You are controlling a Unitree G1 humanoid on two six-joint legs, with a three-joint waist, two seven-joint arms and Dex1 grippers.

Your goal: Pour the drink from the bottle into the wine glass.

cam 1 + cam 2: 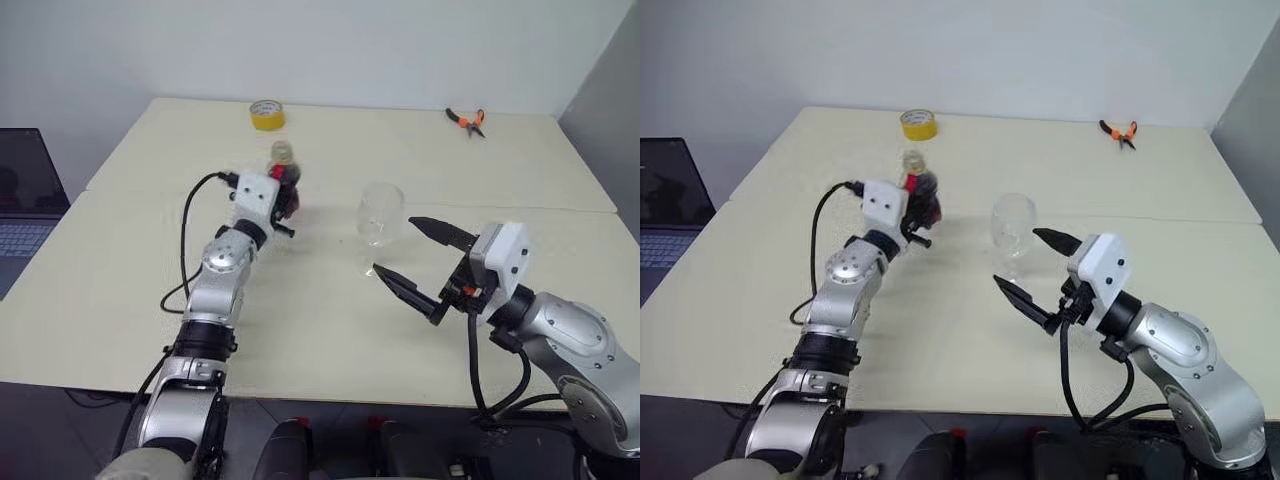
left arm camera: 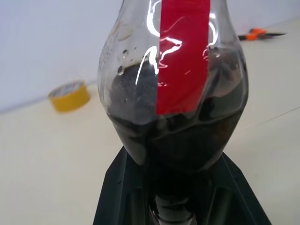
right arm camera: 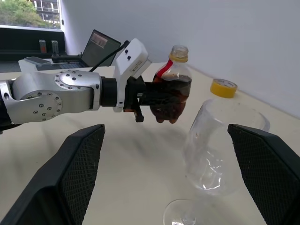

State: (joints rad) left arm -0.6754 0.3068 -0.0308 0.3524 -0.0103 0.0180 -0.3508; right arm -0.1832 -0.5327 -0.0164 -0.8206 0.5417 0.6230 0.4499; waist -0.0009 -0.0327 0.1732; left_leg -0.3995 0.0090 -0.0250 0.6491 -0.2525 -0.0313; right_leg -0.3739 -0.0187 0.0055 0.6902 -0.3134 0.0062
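Note:
My left gripper is shut on the lower body of the bottle, a small clear bulbous one with a red label strip and a yellow ring at the neck. It holds the bottle upright, lifted a little off the table. The drink, almost black, fills roughly the lower half. The wine glass stands empty on the table to the right of the bottle, with a gap between them. My right gripper is open just in front of the glass on its near right side, with nothing between its fingers.
A yellow tape roll lies at the far edge of the cream table. Orange-handled pliers lie at the far right. A laptop sits off the table's left side.

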